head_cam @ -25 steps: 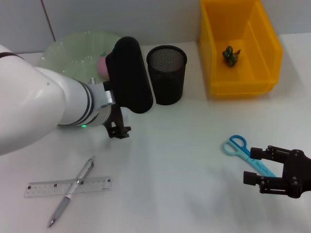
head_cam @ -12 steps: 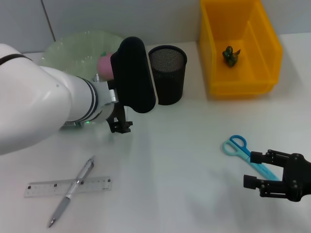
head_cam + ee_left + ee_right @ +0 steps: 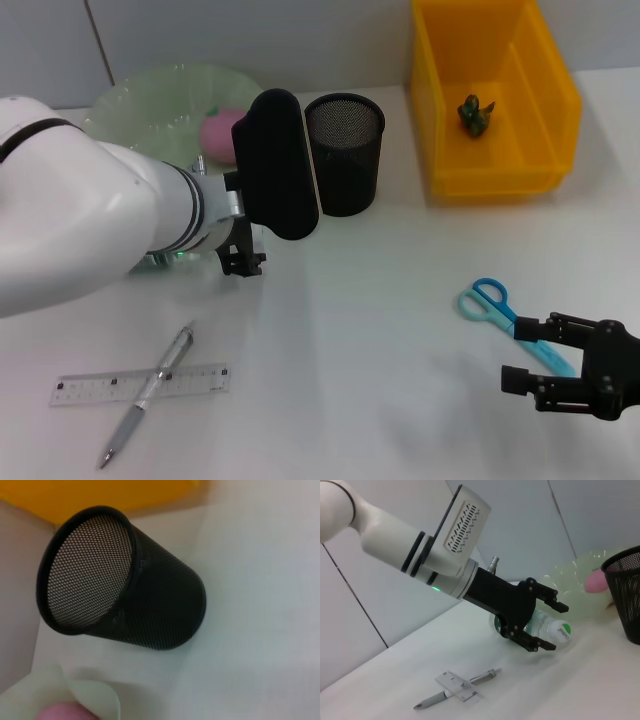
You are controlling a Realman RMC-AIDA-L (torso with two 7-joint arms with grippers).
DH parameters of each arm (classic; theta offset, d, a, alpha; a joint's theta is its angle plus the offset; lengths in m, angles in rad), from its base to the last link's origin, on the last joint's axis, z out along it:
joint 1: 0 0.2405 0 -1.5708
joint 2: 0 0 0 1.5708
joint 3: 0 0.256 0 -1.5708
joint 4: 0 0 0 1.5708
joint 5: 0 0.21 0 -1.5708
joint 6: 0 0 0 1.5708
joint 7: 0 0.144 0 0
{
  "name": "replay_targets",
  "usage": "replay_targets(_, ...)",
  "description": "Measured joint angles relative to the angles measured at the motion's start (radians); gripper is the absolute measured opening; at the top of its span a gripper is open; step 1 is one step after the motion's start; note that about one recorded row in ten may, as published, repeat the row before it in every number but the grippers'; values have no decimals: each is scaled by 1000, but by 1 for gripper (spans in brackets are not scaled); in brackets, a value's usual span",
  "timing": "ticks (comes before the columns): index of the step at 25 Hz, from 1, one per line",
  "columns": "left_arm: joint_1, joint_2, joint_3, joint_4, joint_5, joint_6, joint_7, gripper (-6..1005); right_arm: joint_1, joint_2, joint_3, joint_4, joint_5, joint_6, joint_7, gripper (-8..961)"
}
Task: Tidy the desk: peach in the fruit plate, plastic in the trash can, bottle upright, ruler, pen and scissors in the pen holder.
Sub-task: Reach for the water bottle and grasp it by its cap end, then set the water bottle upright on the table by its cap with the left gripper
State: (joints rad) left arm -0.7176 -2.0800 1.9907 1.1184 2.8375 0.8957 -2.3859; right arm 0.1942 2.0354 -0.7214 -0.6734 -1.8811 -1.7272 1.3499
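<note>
The left gripper (image 3: 542, 622) is hanging wide open, holding nothing, around the bottle (image 3: 547, 628) lying by the fruit plate (image 3: 140, 110); closing and standing it upright is seemingly next, while the right gripper (image 3: 560, 365) is waiting open beside the scissors (image 3: 497, 305)

pen (image 3: 146, 395) lies across ruler (image 3: 140, 385); peach (image 3: 222, 131) in plate (image 3: 150, 110).

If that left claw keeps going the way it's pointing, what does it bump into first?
Most likely the bottle lying on its side: the right wrist view shows the open left gripper straddling it, the fruit plate beyond. Depth is hard to judge.
</note>
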Motion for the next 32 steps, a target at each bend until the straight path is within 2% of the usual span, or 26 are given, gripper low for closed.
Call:
replay_targets(11, -10, 0, 14, -37, 2, -24, 5, 645, 5, 0, -4, 0, 0, 0, 6, 840)
replay_targets(17, -6, 0, 63, -37, 2, -26, 27, 617, 5, 0, -4, 0, 0, 0, 6, 840)
replay_targets(22, -9, 0, 71, -27, -1, -14, 34, 594, 5, 0, -4, 0, 0, 0, 7, 840)
replay_targets(29, -11, 0, 70, -23, -5, -13, 39, 476, 7, 0, -4, 0, 0, 0, 9, 840)
replay_targets(32, 4, 0, 69, 17, -7, -12, 40, 425, 7, 0, -4, 0, 1, 0, 10, 840)
